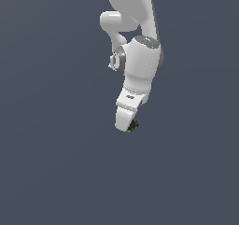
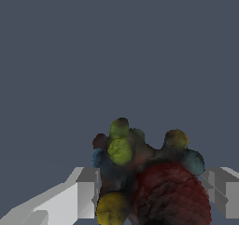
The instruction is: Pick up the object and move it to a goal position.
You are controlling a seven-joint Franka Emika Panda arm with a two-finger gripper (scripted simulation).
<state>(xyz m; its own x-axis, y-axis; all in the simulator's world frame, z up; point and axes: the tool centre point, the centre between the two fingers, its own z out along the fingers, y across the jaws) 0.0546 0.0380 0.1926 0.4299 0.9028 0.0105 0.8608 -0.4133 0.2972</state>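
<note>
Plain grey-blue background all round. White claw [image 1: 130,127] is clenched on the small speckled clump [image 2: 149,182], held between its fingers [image 2: 86,191]. Grasp looks done; carrying to the unseen goal remains.

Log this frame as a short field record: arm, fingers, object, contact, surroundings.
arm: white Panda arm reaching down, wrist low in the exterior view
gripper: closed around the object
fingers: grey fingers on either side of the clump in the wrist view
object: dark lumpy clump with yellow, red and blue blobs; just peeking out at the gripper tip in the exterior view
surroundings: plain grey-blue surface
</note>
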